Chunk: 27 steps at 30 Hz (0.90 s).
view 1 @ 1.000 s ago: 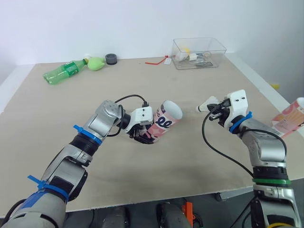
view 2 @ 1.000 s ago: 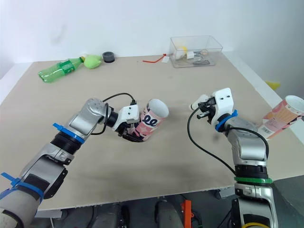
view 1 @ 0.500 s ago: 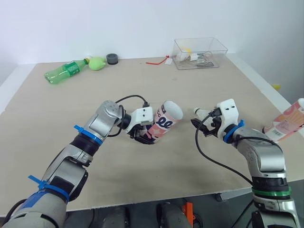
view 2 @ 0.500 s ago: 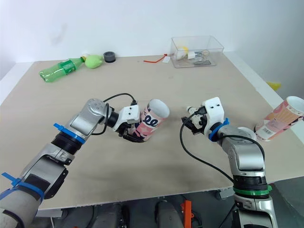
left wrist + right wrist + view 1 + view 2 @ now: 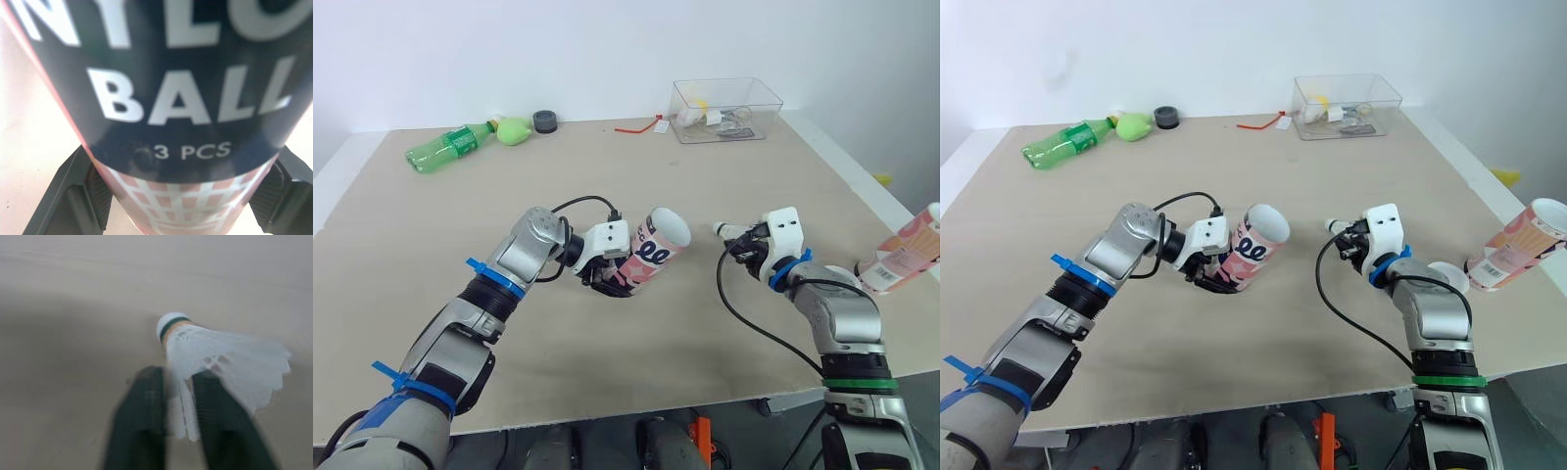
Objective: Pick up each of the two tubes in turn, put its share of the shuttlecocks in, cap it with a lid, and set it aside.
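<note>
Beige tabletop (image 5: 607,176) against a plain white wall forms the work area. Left gripper (image 5: 605,278) is clamped on the lower body of a pink-and-navy printed cardboard tube (image 5: 652,249); the left wrist view shows both black fingers (image 5: 80,196) pressed against opposite sides of the printed wall. That tube is held tilted, its open mouth raised and facing the robot's right. Right gripper (image 5: 742,245) is closed on the skirt of a white feathered shuttlecock (image 5: 215,357), whose cork end points toward the tube mouth, near it but apart. A second pink printed tube (image 5: 1518,240) stands upright at the table's right edge, well apart from both grippers. Along the far edge stand a clear plastic box (image 5: 724,108) holding small items, a red strip (image 5: 631,127), a black round cap (image 5: 543,121), and a green plastic bottle (image 5: 445,147) lying on its side.
</note>
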Each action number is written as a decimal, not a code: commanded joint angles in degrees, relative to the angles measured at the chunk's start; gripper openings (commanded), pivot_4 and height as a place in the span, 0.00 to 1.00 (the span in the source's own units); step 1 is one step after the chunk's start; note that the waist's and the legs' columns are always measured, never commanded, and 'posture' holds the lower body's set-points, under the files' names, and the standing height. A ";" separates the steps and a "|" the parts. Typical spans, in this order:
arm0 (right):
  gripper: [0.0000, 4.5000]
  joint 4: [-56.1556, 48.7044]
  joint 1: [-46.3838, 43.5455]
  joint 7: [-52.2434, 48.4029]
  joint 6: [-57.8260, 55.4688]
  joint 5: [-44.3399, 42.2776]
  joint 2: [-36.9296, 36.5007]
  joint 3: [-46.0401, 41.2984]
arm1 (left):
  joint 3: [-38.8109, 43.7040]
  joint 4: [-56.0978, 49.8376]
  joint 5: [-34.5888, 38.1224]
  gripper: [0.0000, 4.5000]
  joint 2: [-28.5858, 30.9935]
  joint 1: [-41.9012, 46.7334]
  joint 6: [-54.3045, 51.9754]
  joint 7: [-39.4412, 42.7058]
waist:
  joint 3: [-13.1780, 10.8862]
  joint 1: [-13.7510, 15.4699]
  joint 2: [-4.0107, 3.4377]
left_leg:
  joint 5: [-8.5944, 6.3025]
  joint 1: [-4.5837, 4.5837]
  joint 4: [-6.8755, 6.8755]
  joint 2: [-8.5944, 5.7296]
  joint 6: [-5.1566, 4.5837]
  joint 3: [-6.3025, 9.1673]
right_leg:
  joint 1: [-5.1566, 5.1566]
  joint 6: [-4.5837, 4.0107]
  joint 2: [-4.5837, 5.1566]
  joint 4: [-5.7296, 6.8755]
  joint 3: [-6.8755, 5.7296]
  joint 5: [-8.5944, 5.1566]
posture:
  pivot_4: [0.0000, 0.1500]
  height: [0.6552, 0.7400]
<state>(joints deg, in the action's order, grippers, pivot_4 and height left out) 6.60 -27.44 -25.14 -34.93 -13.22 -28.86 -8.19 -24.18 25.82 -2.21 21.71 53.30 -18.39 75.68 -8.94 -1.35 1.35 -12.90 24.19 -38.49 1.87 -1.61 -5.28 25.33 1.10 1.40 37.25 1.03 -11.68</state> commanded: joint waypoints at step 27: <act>0.01 -4.66 -17.13 -50.30 33.34 -5.05 -23.45 5.79 | 1.49 4.51 0.88 0.67 0.21 2.98 2.55 0.88 | -0.02 -0.05 0.03 | 0.01 -0.06 0.00 0.00 -0.05 0.06 | -0.03 -0.03 -0.08 -0.02 0.00 0.01 | 1.00 1.00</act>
<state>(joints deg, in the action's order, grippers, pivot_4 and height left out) 3.86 -43.32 -73.46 -3.46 -17.89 -51.92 -2.90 -23.74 30.33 -1.30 21.56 54.79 -16.26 76.50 -8.96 -1.41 1.38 -12.89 24.13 -38.49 1.87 -1.65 -5.22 25.30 1.07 1.33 37.23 1.03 -11.68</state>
